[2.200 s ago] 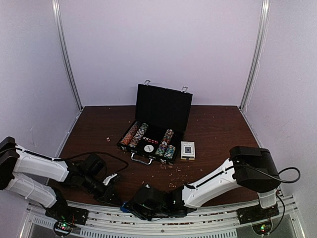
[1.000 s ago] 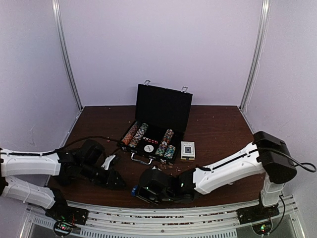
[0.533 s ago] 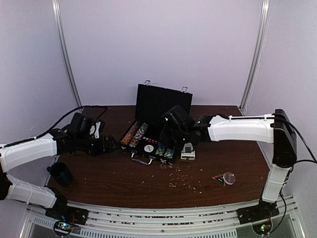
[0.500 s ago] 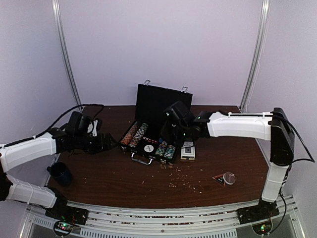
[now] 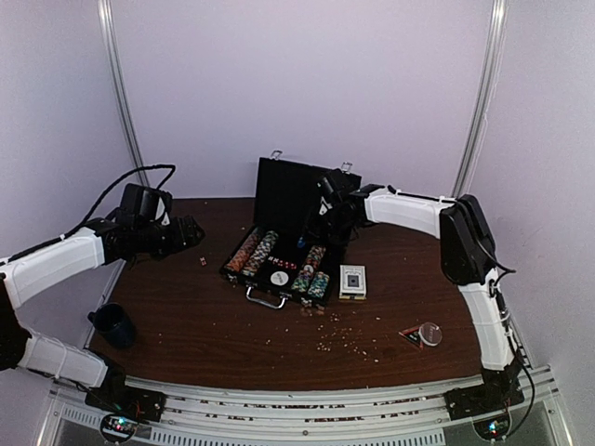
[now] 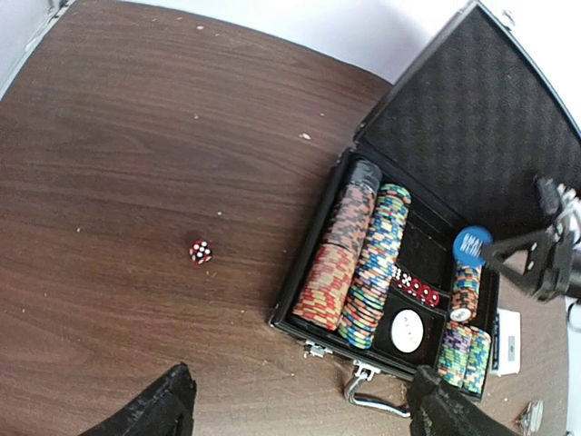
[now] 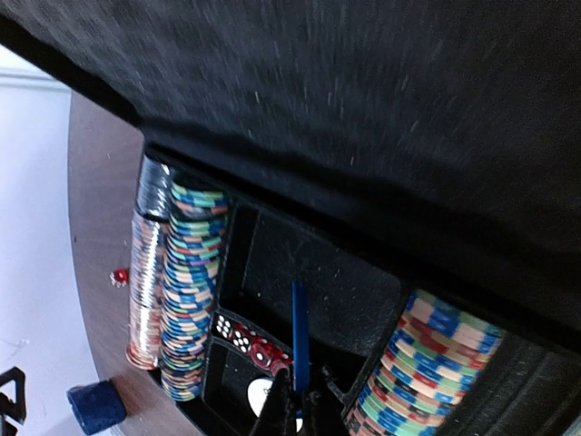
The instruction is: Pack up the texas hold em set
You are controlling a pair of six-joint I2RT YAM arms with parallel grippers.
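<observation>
The right gripper (image 6: 537, 262) is pinching a blue button (image 6: 472, 243): flat-faced from the left wrist, a sliver from its own; the left gripper (image 6: 304, 413) is gaping.

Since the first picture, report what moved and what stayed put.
Both arms swung from the near edge out to the case. The right gripper carried the blue button over its tray, shut on it; the left gripper opened near the loose die. Case, chips and card box stayed.
</observation>
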